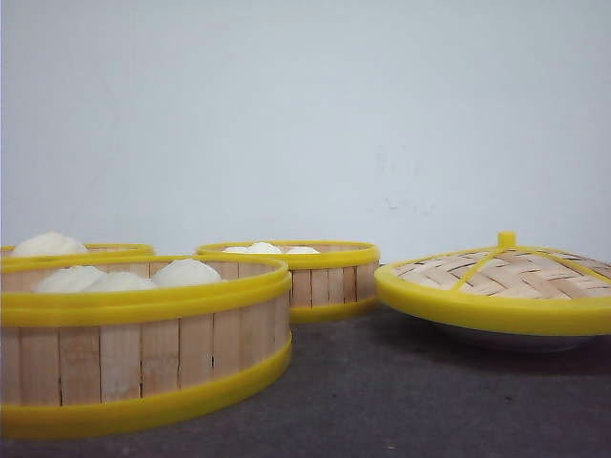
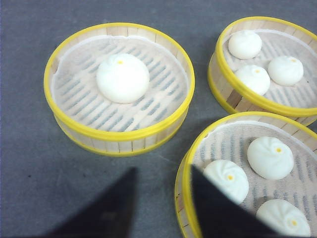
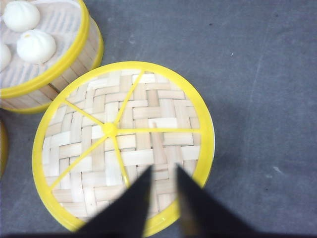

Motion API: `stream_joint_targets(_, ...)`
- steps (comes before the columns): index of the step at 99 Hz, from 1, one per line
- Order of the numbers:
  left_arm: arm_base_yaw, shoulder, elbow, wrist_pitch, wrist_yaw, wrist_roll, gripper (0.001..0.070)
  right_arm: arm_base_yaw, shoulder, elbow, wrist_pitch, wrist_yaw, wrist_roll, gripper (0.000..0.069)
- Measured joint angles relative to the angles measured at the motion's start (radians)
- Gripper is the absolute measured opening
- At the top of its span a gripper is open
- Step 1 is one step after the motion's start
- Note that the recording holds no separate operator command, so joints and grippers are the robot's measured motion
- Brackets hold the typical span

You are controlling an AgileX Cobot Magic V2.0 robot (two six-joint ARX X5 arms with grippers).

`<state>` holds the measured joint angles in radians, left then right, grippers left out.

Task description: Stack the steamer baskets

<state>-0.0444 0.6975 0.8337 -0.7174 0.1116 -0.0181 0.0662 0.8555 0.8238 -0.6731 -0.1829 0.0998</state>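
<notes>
With three steamer baskets [image 2: 119, 89] set apart at the left, unstacked, and the lid [image 3: 124, 144] at the right, the empty left gripper [image 2: 161, 203], parted wide above the near basket's rim, is best centred before closing, while the right gripper [image 3: 163, 198] hangs narrowly parted.

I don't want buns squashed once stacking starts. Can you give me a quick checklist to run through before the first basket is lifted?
1. All three baskets unstacked: ok; one-bun basket, far basket and near basket stand apart on the table.
2. Buns below rim height: not ok; in the front view they rise above the rims.
3. Left gripper open and empty: ok; above the near basket's rim.
4. Right gripper empty: ok; open over the lid.
5. Lid clear of the baskets: ok; it rests off to the side.
</notes>
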Motion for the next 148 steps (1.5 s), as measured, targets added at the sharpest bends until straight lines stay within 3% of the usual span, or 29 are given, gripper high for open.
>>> stream_joint_targets(5,0.000,0.000,0.000,0.000,0.000,0.000,0.0389,0.000,0.003,0.000,0.000,0.000,0.000,0.0424)
stream_joint_targets(12,0.000,0.000,0.000,0.000,0.000,0.000,0.0469,0.000,0.010,0.000,0.001,0.000,0.001,0.0592)
stream_joint_targets(18,0.000,0.000,0.000,0.000,0.000,0.000,0.0493,0.003,0.020,0.000,0.008,-0.008,0.001,0.0651)
stream_joint_targets(26,0.000,0.000,0.000,0.000,0.000,0.000,0.0505,0.019,0.045,0.000,0.044,-0.033,0.009,0.0677)
stream_joint_targets(54,0.000,0.016,0.000,0.001,0.000,0.000,0.0509,0.165,0.312,0.071,0.216,-0.050,0.067,0.0680)
stream_joint_targets(104,0.000,0.036,0.000,0.000,0.000,0.000,0.0509,0.279,0.987,0.647,0.195,0.037,0.041,0.0678)
stream_joint_targets(138,0.000,0.036,0.000,-0.001,0.000,0.000,0.0509,0.327,1.263,0.941,0.097,0.108,-0.002,0.0583)
stream_joint_targets(148,0.000,0.035,0.000,-0.009,0.000,0.000,0.0509,0.332,1.295,0.955,0.097,0.127,-0.006,0.0510)
